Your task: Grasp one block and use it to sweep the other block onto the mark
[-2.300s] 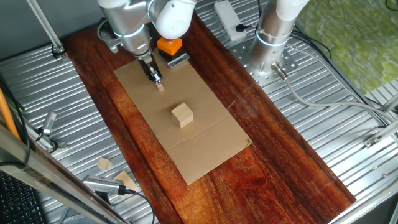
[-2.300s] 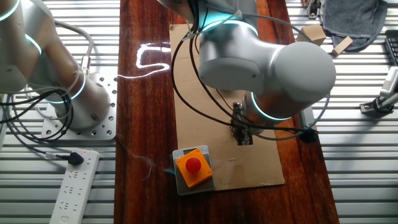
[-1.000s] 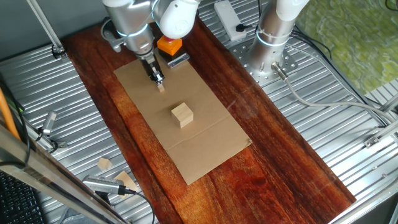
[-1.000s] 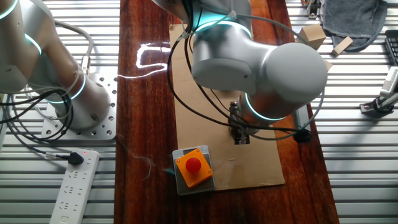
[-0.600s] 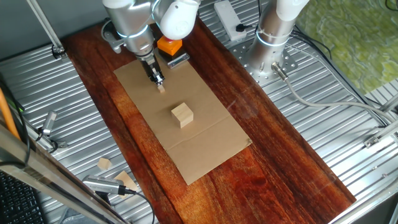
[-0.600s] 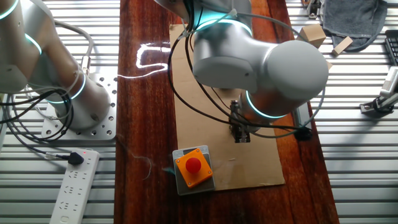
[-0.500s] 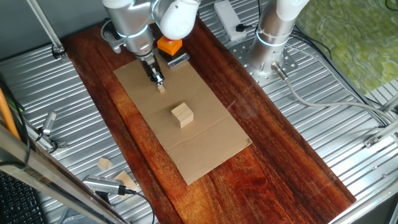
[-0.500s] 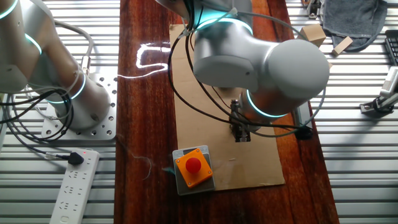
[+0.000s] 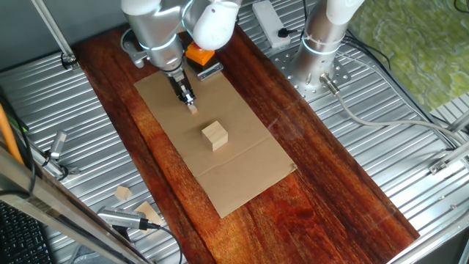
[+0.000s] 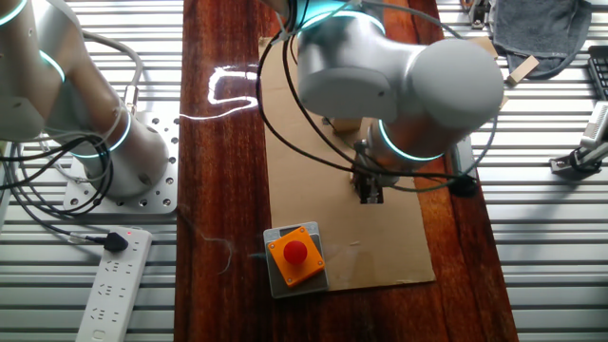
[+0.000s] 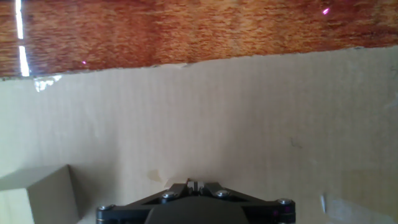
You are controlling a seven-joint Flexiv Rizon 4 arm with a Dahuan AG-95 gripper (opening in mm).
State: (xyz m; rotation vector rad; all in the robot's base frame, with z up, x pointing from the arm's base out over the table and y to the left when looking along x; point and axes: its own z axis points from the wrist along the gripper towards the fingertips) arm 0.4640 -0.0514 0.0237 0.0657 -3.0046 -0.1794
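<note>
My gripper [image 9: 189, 102] touches the tiny block [image 9: 193, 109] with closed fingers, over the cardboard sheet [image 9: 249, 165] toward the counter's far end. The bigger cube [image 9: 215, 136] sits mid-sheet, near the counter's centre.

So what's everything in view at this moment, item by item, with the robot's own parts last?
Cube: one, pale tan wood, middle of the cardboard, apart from the hand.
Tiny block: one, light tan, at the hand's fingertips.
Cardboard: one sheet, brown, on the wooden board.
Board: one, dark red wood, along the metal table.
Button box: one, orange with red button, at the cardboard's end.
Scraps: a few, pale wood, on the metal table.
Power strip: one, white, beside the board.
Cloth: one, grey, corner.
Hand: one, dark, shut, against the tiny block.
Arm: one, silver-white, over the cardboard.
</note>
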